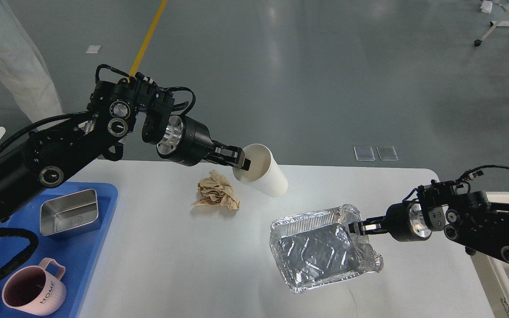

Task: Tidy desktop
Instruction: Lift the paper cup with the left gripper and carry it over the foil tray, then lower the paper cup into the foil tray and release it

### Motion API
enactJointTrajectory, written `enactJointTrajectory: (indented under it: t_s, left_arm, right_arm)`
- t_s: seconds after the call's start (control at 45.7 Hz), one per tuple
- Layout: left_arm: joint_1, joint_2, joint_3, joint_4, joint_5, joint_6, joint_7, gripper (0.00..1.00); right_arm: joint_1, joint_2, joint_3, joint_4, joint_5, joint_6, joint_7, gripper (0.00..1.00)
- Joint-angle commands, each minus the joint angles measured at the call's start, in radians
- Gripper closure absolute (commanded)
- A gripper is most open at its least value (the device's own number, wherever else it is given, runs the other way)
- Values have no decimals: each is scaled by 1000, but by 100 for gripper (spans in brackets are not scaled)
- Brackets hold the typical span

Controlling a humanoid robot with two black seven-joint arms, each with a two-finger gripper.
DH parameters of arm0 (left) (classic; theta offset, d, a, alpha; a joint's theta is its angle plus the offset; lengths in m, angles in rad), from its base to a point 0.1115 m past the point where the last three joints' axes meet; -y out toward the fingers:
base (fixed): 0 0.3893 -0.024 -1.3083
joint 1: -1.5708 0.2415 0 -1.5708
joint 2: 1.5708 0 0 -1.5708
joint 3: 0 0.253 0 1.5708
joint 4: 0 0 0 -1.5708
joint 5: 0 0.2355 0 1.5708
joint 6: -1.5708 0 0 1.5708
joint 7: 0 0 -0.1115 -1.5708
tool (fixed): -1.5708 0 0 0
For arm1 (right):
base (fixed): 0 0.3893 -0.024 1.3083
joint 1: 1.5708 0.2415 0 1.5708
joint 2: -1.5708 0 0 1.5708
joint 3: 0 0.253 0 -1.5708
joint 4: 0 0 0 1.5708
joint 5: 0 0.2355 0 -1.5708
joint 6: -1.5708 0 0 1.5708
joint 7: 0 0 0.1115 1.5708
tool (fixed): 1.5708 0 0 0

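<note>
The tabletop [161,265] is a wide, smooth white rectangle with rounded far corners, lying flat and filling most of the lower view; its near edge runs out of sight below the frame.

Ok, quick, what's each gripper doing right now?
Left gripper: shut on the white paper cup rim.
Right gripper: shut on the foil tray rim.

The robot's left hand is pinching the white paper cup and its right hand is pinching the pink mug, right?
Not quite. The left gripper does pinch the white paper cup by its rim, but the right gripper is pinching the edge of the foil tray, not the pink mug. The mug sits untouched on the blue tray. The head view shows this.
</note>
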Motion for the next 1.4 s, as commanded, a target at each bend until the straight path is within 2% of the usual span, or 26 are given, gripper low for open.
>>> enactJointTrajectory:
  t_s: [0.0, 0.372, 0.723, 1.38]
  left_arm:
    - [-58, -47, 80, 13, 0, 0, -3, 92]
    - [-151, -215, 133, 77, -4, 0, -5, 92]
    - [-125, -327, 277, 125, 9, 0, 8, 92]
    - [-113, -382, 276, 229, 15, 0, 9, 91]
  right_arm:
    - [13, 10, -12, 0, 0, 0, 1, 100]
    - [22, 26, -14, -14, 0, 0, 1, 100]
    - [72, 30, -14, -20, 1, 32, 6, 100]
    - [102, 29, -28, 4, 3, 41, 9, 100]
